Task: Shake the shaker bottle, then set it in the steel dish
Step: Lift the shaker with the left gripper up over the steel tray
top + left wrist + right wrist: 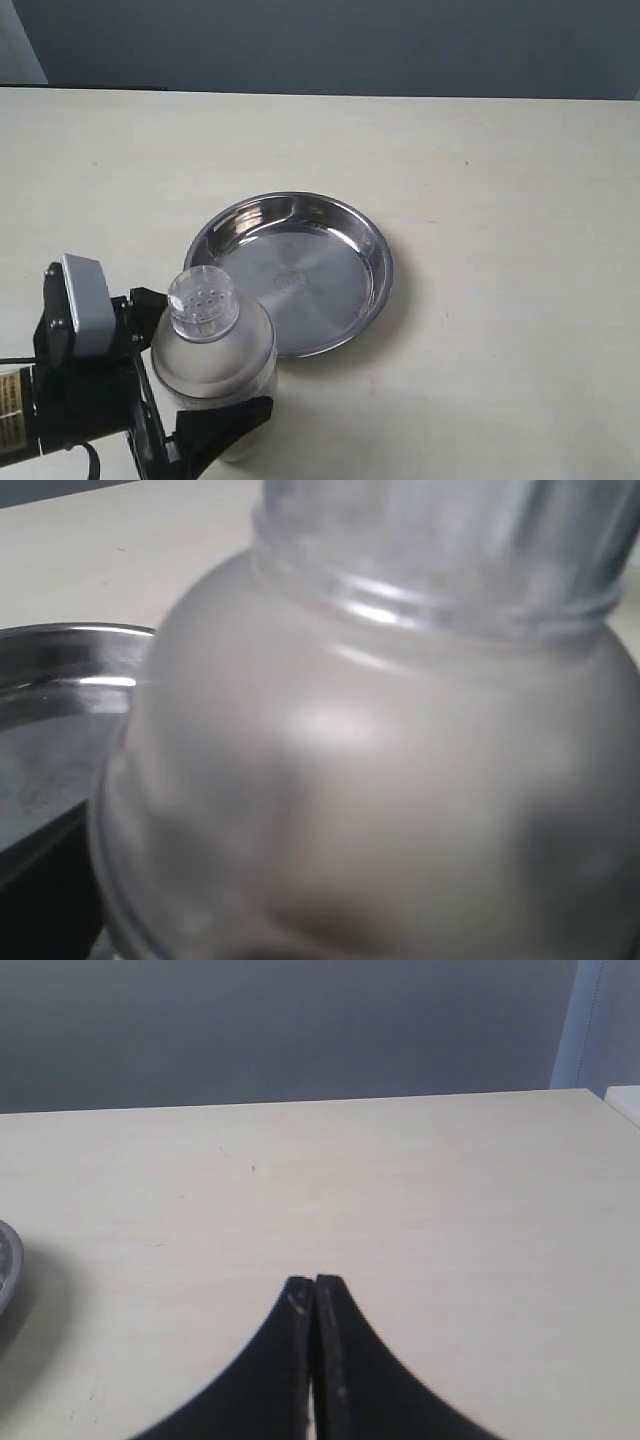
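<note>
My left gripper (190,365) is open around the bottle (212,345), a black finger (143,300) on each side of its clear body, near the near left corner of the table (500,180). The bottle is about upright, its small holed cap (203,300) uppermost; I cannot tell whether its base touches the table. In my left wrist view the bottle (380,780) fills nearly everything, with the dish (60,660) just beyond it. The dish (300,270) lies flat around the middle of the table, and the bottle is outside it, just beside its rim. My right gripper (315,1305) has its fingers pressed together above bare table, the dish (5,1260) showing at one side
</note>
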`<state>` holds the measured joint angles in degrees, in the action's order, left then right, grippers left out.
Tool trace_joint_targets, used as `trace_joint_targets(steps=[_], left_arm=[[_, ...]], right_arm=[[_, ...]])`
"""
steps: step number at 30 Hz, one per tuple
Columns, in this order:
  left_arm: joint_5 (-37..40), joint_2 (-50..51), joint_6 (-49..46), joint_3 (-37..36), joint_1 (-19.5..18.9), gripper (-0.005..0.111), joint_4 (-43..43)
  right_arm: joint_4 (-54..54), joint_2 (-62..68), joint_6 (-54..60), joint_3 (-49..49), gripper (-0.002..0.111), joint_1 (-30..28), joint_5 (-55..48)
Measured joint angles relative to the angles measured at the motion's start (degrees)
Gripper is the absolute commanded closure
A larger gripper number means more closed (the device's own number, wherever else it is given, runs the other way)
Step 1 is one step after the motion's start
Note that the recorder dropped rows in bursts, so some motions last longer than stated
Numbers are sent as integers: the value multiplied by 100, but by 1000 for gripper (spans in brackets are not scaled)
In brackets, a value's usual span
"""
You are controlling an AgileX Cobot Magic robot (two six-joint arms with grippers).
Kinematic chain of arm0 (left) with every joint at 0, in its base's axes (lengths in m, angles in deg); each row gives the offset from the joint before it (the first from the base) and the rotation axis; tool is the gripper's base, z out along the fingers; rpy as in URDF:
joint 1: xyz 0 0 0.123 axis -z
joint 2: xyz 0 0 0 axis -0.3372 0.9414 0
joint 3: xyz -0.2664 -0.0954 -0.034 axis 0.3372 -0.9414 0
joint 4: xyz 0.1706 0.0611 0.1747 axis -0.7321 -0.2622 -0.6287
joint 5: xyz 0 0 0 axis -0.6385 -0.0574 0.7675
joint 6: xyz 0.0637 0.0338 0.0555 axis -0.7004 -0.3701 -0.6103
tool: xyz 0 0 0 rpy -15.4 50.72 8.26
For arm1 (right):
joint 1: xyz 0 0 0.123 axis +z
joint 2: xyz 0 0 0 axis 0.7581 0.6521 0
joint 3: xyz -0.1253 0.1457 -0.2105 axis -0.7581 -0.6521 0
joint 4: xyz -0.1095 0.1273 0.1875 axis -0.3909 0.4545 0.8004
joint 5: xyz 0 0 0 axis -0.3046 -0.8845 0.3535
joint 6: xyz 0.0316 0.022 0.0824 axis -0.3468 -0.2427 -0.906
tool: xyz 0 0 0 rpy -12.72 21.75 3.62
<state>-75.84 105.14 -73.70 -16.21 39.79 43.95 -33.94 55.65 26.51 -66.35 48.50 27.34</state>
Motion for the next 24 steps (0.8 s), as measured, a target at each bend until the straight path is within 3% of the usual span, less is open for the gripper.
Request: trace_joint_targets(steps=[7,24], left_arm=[[-11,376,-137,74,0,11,69],[-11,1473,-137,483,0,11,-159]], right_arm=[[0,0,0,0,109,0,0],[0,0,0,0,109,0,0]])
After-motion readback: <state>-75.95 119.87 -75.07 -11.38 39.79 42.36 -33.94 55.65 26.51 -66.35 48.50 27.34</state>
